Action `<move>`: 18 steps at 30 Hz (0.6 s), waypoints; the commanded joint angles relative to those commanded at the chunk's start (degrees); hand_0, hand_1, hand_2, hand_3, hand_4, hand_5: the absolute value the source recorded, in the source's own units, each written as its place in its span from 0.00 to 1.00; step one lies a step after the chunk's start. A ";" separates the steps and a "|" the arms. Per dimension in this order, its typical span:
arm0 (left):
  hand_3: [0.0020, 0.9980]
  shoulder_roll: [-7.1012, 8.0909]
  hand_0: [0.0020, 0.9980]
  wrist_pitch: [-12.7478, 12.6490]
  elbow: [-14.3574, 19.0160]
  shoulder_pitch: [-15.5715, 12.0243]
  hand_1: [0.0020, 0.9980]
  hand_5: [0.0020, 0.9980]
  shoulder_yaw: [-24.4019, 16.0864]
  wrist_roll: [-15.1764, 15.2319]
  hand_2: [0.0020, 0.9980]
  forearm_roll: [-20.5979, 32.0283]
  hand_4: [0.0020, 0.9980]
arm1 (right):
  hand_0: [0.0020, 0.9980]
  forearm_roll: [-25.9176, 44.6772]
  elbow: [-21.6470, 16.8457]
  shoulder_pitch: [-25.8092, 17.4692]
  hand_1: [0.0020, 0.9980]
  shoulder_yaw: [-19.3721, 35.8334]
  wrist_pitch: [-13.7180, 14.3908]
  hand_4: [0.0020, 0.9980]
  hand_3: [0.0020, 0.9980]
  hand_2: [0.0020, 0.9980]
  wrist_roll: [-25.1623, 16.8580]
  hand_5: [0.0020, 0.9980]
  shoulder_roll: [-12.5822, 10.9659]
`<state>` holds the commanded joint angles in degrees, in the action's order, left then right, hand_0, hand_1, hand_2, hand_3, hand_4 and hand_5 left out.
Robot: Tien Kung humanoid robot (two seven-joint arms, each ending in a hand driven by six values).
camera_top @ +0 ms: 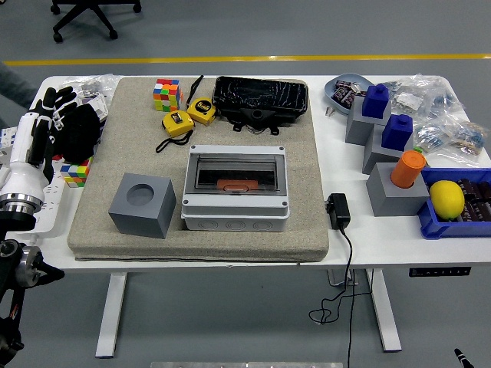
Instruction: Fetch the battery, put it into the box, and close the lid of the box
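The grey box sits mid-table on a beige mat. Its clear lid lies flat and shut. Through the lid an orange battery shows inside the box. My left hand is at the far left edge, well away from the box. Its black and white fingers point up, straight and holding nothing. The right arm is not visible.
A grey cube with a round hole stands left of the box. Behind are a Rubik's cube, two yellow tape measures and a black case. Grey blocks, an orange cylinder, a lemon and a charger fill the right.
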<state>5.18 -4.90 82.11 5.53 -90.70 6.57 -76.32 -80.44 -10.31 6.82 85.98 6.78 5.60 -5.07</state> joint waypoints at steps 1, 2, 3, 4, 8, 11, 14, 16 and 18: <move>0.74 -0.18 0.79 0.08 -0.07 -0.01 0.77 1.00 -0.02 0.00 0.75 0.09 1.00 | 0.87 0.00 0.00 0.03 0.82 -0.10 -0.04 1.00 0.80 0.78 0.03 1.00 -0.06; 0.74 -0.45 0.79 0.27 -0.25 -0.04 0.77 1.00 -0.05 -0.03 0.75 0.37 1.00 | 0.87 0.04 0.00 0.06 0.82 -0.30 -0.09 1.00 0.80 0.78 0.05 1.00 -0.14; 0.74 -0.65 0.79 0.49 -0.43 -0.11 0.77 1.00 -0.07 -0.12 0.75 0.64 1.00 | 0.87 -0.01 0.00 0.10 0.82 -0.36 -0.12 1.00 0.80 0.78 0.05 1.00 -0.18; 0.74 -0.80 0.79 0.66 -0.63 -0.22 0.77 1.00 -0.04 -0.26 0.75 0.93 1.00 | 0.87 -0.11 0.00 0.13 0.82 -0.35 -0.13 1.00 0.80 0.78 0.04 1.00 -0.22; 0.74 -1.07 0.79 0.96 -1.11 -0.78 0.78 1.00 0.07 -0.47 0.75 1.59 1.00 | 0.88 -0.40 0.00 0.40 0.83 -0.18 -0.21 1.00 0.80 0.78 -0.11 1.00 -0.29; 0.74 -1.05 0.79 0.83 -1.07 -0.98 0.78 1.00 0.34 -0.36 0.75 1.80 1.00 | 0.88 -0.68 0.00 0.42 0.83 0.38 -1.04 1.00 0.80 0.78 0.42 1.00 -0.25; 0.73 -1.00 0.77 0.76 -1.03 -0.96 0.77 1.00 0.69 -0.42 0.75 1.65 1.00 | 1.00 -1.97 0.00 0.25 0.88 1.73 -2.09 1.00 0.82 0.82 1.16 1.00 -0.11; 0.73 -1.00 0.77 0.73 -1.04 -0.95 0.77 1.00 0.99 -0.43 0.75 1.67 1.00 | 1.00 -2.84 0.00 -0.06 0.88 2.76 -2.54 1.00 0.82 0.82 1.52 1.00 0.10; 0.73 -1.13 0.77 0.65 -1.12 -0.92 0.77 1.00 1.29 -0.41 0.75 1.71 1.00 | 1.00 -4.01 0.00 -0.45 0.88 4.02 -2.61 1.00 0.82 0.82 1.77 1.00 0.36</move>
<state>4.05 -4.26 80.99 4.61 -89.41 6.16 -74.60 -84.45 -10.31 6.37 90.01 4.17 7.37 -4.71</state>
